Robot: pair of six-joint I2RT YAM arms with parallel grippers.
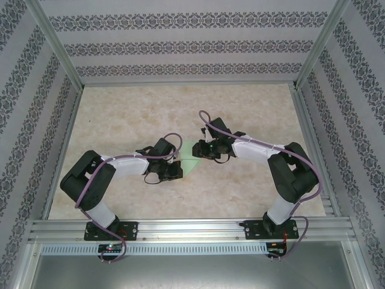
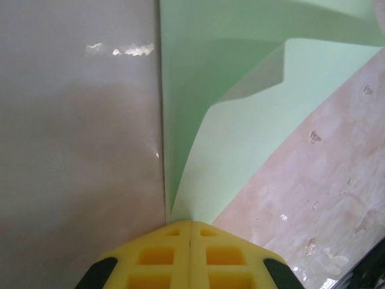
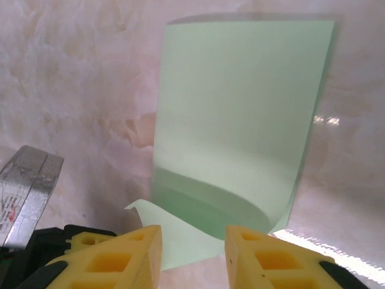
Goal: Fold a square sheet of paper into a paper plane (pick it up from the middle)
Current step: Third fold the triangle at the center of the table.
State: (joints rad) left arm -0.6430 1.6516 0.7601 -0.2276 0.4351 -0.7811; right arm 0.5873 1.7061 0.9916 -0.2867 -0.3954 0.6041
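Early going, I judge: the closed left pincer [image 2: 190,229] pinches the square sheet of paper [image 2: 240,150], which curls upright ahead of the part-open, empty right pincer [image 3: 192,253], with no dart shape yet.

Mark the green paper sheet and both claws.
green paper sheet [image 3: 240,120], right wrist view, middle of the raised flap.
left claw [image 2: 190,224], left wrist view, where closed yellow tips meet.
right claw [image 3: 194,244], right wrist view, gap between yellow tips.

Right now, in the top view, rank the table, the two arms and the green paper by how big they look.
1. Table.
2. Left arm and right arm, which look about alike.
3. Green paper, partly covered.
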